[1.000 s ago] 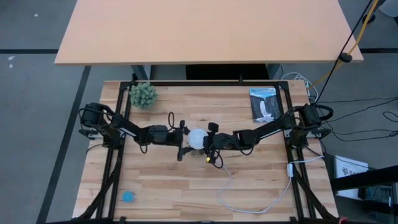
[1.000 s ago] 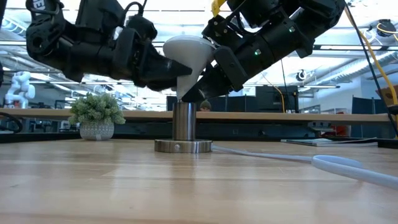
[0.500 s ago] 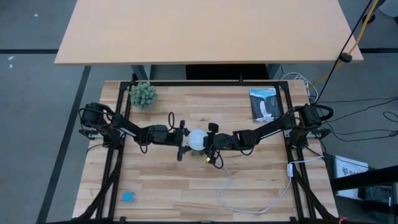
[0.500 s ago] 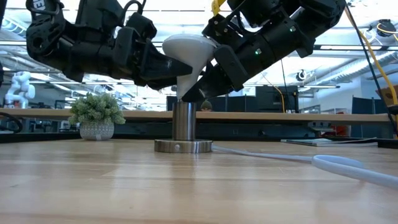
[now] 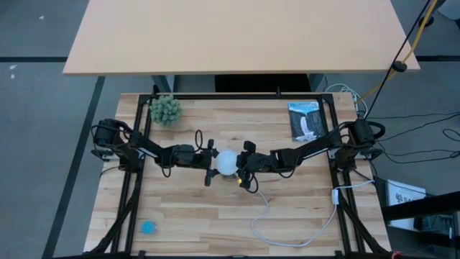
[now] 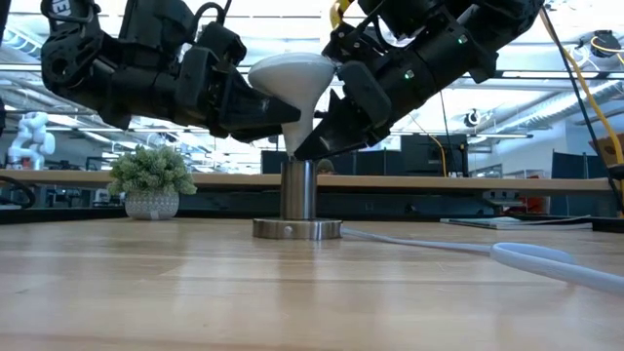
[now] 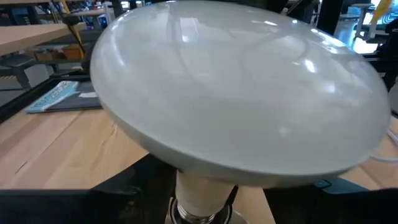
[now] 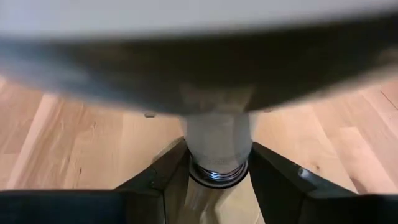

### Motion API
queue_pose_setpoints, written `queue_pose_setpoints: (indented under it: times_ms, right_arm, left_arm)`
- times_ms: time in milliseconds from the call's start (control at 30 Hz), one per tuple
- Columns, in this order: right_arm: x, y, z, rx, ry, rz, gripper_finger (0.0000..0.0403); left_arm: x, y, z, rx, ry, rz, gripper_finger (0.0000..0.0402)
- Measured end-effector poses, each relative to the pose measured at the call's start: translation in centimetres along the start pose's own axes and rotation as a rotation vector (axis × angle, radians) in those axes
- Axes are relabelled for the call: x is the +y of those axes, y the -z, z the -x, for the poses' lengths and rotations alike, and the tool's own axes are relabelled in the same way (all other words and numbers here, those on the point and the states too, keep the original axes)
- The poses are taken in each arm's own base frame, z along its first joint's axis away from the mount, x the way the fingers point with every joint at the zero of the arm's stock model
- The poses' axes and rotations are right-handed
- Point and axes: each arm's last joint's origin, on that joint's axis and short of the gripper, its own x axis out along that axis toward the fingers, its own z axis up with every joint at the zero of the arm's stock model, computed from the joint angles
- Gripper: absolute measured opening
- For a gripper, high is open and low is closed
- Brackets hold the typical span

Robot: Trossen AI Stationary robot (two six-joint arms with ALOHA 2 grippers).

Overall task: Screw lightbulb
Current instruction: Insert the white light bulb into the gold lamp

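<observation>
White frosted lightbulb upright in silvery cylindrical socket, desk centre. Left gripper jaws partly open, around bulb's tapered body. Right gripper jaws partly open, straddling neck; grip unclear.

1. The high view looks straight down from well above, taking in the whole desk, both arms and the floor around.
2. The low view sits at desk-top height, facing level across the boards into the room behind; the arms enter from above.
3. The left wrist view looks forward from very close to the lightbulb, which fills most of the frame.
4. The right wrist view faces the same bulb from the opposite side, nearer its neck, between its own fingers.
5. All four views share the bulb over the socket; the potted plant shows in both the high and low views.
</observation>
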Motion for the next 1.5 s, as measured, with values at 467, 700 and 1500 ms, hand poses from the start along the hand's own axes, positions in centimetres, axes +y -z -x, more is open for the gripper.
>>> queue_pose_setpoints:
  times_ms: [467, 700, 1500]
  right_arm:
    - [0.0, 0.2, 0.0, 0.021, -0.015, -0.066, 0.0153]
    - [0.0, 0.1, 0.2, 0.027, -0.02, -0.059, 0.0153]
    - [-0.2, 0.4, 1.7, 0.15, -0.058, -0.086, 0.0153]
  left_arm:
    - [0.8, 0.1, 0.0, 0.01, -0.026, 0.01, 0.0218]
    - [0.9, 0.1, 0.0, 0.011, -0.027, 0.009, 0.0218]
    - [0.9, 0.2, 0.0, 0.021, -0.033, 0.032, 0.0218]
